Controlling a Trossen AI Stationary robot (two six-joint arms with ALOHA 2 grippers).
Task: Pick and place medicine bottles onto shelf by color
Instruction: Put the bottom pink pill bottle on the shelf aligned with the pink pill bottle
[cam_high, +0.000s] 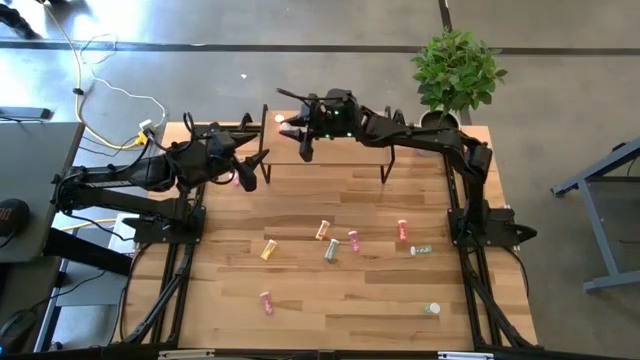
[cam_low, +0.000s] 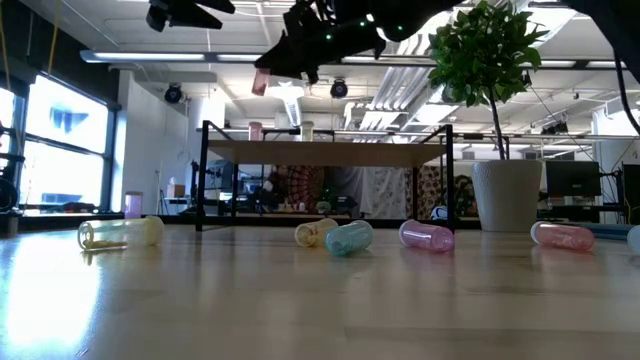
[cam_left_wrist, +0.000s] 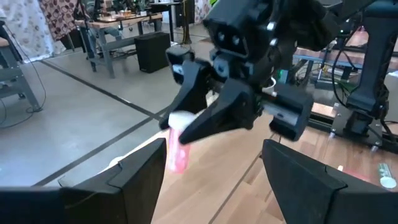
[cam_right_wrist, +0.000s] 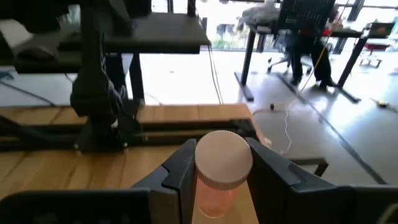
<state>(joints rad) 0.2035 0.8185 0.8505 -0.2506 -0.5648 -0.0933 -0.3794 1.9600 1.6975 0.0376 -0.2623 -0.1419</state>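
I have the right gripper (cam_high: 291, 128) closed on a pink bottle (cam_right_wrist: 219, 176), cap up, hanging above the shelf (cam_low: 330, 153) near its left end, ready to stand it there. My left gripper (cam_high: 243, 172) waits beside it, jaws wide and empty. Other bottles (cam_high: 325, 231) lie on the table (cam_high: 350, 300).

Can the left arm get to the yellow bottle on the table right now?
Probably yes. The left gripper is open and empty, beside the shelf's left end. The yellow bottle lies alone on bare table nearer the front, with nothing between. The right gripper is occupied, holding a pink bottle over the shelf.
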